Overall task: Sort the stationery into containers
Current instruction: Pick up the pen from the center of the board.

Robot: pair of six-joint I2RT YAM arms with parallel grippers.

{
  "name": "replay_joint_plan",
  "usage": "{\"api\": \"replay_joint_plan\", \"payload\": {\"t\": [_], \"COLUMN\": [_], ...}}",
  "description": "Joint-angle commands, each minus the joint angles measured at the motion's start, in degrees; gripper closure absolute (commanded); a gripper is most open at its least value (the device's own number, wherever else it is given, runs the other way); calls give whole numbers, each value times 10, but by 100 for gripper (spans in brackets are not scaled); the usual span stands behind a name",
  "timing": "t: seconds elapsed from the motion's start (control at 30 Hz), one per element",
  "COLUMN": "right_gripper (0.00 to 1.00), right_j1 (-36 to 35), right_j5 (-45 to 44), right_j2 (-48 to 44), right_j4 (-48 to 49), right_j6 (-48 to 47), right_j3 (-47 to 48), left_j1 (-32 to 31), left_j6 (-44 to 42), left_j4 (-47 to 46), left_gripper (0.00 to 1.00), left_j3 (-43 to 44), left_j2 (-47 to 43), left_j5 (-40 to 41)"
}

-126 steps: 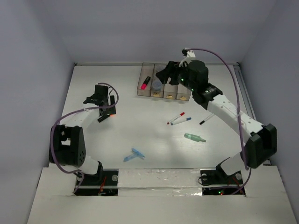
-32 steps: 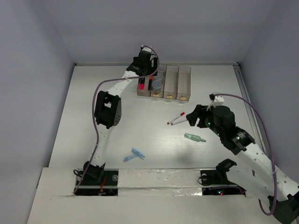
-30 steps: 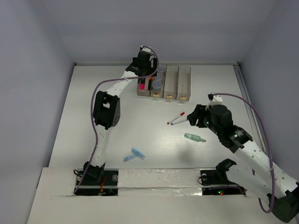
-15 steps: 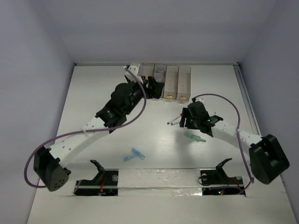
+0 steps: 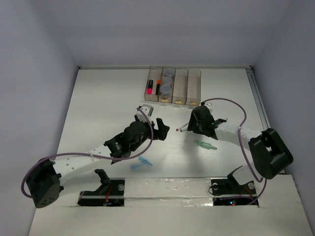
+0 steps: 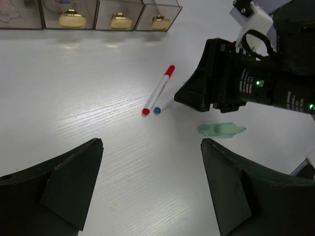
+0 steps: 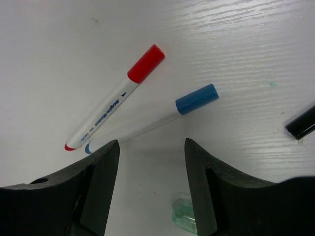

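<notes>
Here, my left jaws: spread wide apart, holding nothing, hanging over the middle of the table [image 5: 98, 108].
My right jaws: apart and empty, low over two thin pens.
Pens: a red-capped pen [image 7: 115, 105] and a blue-capped pen [image 7: 152, 120] lie side by side on the table, close together at one end.
Green piece [image 6: 221, 129]: on the table near my right jaws.
Light-blue piece [image 5: 142, 162]: on the table beside my left arm.
Bins [image 5: 193, 88]: at the far centre; the leftmost holds a pink marker [image 5: 149, 87] and an orange marker [image 5: 158, 87], the next holds clear jars [image 5: 167, 81].
</notes>
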State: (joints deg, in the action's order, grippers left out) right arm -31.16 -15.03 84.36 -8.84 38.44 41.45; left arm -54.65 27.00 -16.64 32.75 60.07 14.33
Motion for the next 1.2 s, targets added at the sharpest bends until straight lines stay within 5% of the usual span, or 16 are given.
{"api": "replay_joint_plan", "payload": {"t": [0.0,0.37,0.47,0.67,0.77,0.9,1.17], "right_gripper": [38,38,45,76,77,100,100], "right_j1": [1,7,7,7,7,7,12], "right_j5": [-42,-69,-72,-71,-73,-71,-134], "right_j2": [-3,68,84,81,92,104,9], "right_j4": [23,15,1,-18,-21,-12,-7], "right_j6": [23,16,6,-6,-11,-9,-43], "right_j3": [24,59,71,57,60,73,112], "left_j1": [-1,-12,-17,-17,-17,-17,-17], "left_j6": [7,4,5,-7,-14,-25,-34], "left_j4": [-40,-62,-65,-63,-62,-57,-63], "left_gripper": [22,22,22,22,22,23,24], "left_j3": [-3,-7,-8,4,12,19,41], "left_j2": [1,23,28,54,65,78,125], "left_j5": [20,5,6,15,25,34,38]}}
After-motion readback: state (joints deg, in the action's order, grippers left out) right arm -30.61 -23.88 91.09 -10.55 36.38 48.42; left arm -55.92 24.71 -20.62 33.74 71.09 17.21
